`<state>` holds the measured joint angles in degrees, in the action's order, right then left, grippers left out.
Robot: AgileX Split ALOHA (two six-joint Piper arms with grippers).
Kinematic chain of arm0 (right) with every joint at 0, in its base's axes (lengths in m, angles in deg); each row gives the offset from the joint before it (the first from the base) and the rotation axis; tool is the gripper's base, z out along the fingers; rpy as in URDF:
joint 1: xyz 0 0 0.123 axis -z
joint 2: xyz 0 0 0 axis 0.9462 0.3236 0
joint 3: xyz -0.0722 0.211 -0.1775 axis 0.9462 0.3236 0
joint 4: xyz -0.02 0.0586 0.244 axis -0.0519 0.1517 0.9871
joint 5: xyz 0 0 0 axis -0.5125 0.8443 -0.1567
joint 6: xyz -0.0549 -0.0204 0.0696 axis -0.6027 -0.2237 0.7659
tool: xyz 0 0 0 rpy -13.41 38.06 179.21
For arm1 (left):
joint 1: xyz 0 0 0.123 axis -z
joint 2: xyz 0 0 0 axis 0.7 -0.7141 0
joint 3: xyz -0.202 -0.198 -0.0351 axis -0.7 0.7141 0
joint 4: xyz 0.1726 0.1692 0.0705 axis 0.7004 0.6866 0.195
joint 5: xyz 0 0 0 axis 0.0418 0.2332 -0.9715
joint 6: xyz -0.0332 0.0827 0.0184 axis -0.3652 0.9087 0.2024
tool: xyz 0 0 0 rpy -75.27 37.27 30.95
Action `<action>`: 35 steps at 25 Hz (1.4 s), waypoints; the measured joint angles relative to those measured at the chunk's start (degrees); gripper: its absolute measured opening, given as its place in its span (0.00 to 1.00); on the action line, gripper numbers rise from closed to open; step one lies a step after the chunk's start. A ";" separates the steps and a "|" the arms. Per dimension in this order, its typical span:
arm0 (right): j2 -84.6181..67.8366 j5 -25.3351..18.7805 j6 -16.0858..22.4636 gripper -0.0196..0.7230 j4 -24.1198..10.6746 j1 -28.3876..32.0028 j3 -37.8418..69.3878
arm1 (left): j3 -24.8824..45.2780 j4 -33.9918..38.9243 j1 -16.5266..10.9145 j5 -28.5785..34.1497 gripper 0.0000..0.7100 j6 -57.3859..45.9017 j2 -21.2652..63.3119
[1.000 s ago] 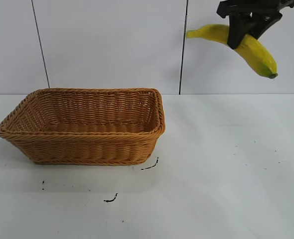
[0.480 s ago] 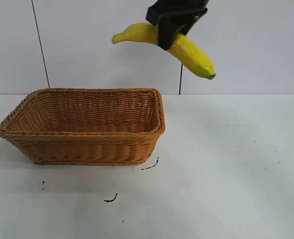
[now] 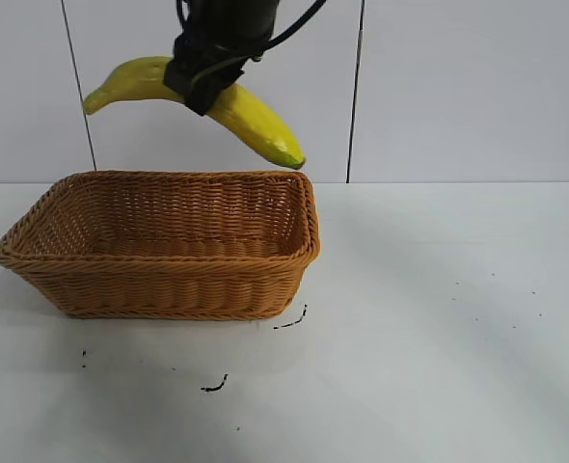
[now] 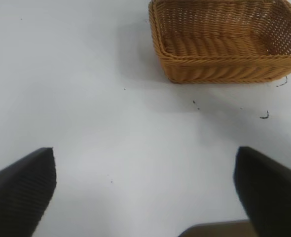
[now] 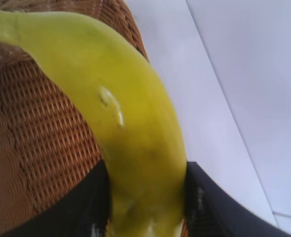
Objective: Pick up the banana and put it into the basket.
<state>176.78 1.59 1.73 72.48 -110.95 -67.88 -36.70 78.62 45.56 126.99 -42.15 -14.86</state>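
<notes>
Exterior view shows the right gripper (image 3: 205,85) clamped around the middle of the smooth, curved yellow banana (image 3: 251,122), held in the air above the far rim of the rectangular woven wicker basket (image 3: 159,289) on the white table (image 3: 439,328).

Right hand (image 3: 205,85) grips banana (image 3: 256,123) above basket (image 3: 169,289).

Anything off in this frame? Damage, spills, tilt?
Nothing serious. The banana has a small pale nick in its skin, seen from the right wrist. A few dark scuff marks sit on the table in front of the basket, which stands upright.
</notes>
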 joint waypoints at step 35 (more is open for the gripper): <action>-2.24 -9.62 22.48 0.91 -2.16 0.34 -5.34 | 0.00 0.00 0.00 0.00 0.98 0.00 0.00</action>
<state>174.54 -8.03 24.22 70.32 -110.61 -73.22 -36.70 78.62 45.56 126.99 -42.15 -14.86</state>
